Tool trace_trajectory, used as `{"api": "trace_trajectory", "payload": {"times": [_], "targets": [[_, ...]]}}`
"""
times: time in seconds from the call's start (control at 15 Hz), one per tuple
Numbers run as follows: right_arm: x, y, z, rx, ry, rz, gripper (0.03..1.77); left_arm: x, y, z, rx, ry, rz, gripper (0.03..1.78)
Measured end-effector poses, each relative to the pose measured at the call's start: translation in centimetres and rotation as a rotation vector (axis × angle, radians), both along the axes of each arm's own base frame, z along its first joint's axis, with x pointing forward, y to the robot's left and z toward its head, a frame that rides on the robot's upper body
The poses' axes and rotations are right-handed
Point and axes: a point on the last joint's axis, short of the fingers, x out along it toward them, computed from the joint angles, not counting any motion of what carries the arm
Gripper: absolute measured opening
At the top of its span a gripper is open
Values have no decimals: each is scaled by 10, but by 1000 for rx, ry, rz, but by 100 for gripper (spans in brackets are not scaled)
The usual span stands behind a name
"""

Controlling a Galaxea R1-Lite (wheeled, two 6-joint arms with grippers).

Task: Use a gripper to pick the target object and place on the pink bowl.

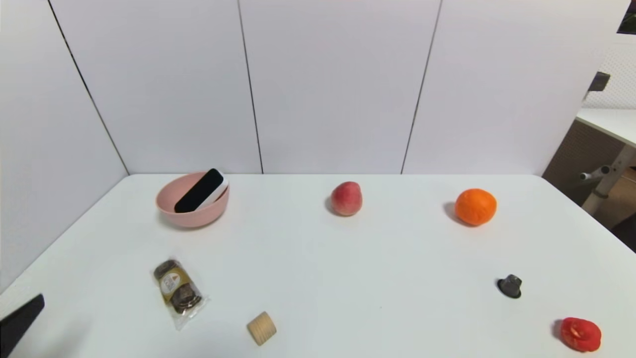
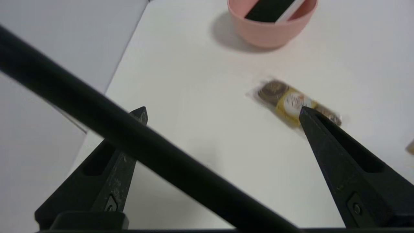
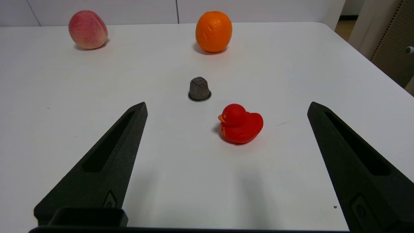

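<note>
— Leaning inside the pink bowl, the target object is seen, long axis running up onto the far rim.

— The left gripper, nearer, is spread wide and empty; the right gripper is likewise parted.

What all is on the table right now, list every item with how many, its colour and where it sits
pink bowl: one, pale pink, far left of table.
target object: one, black top on white base, leaning tilted inside the bowl.
snack packet: one, clear-wrapped brown, near left.
wooden cylinder: one, tan, near edge, right of packet.
peach: one, red-pink, far centre.
orange: one, orange, far right.
coffee capsule: one, dark grey, near right.
toy duck: one, red, near right corner.
left gripper: black, jaws open, near left edge.
right gripper: black, jaws open, facing duck.
</note>
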Motion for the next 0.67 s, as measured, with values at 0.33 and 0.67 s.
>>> {"api": "trace_trajectory", "payload": {"times": [0.33, 0.67], "targets": [[0, 0, 0, 0, 0, 1, 171, -30, -2, -67, -10, -56, -80, 169], [0, 0, 0, 0, 0, 0, 171, -41, -2, -93, -9, -197, -87, 169]]}}
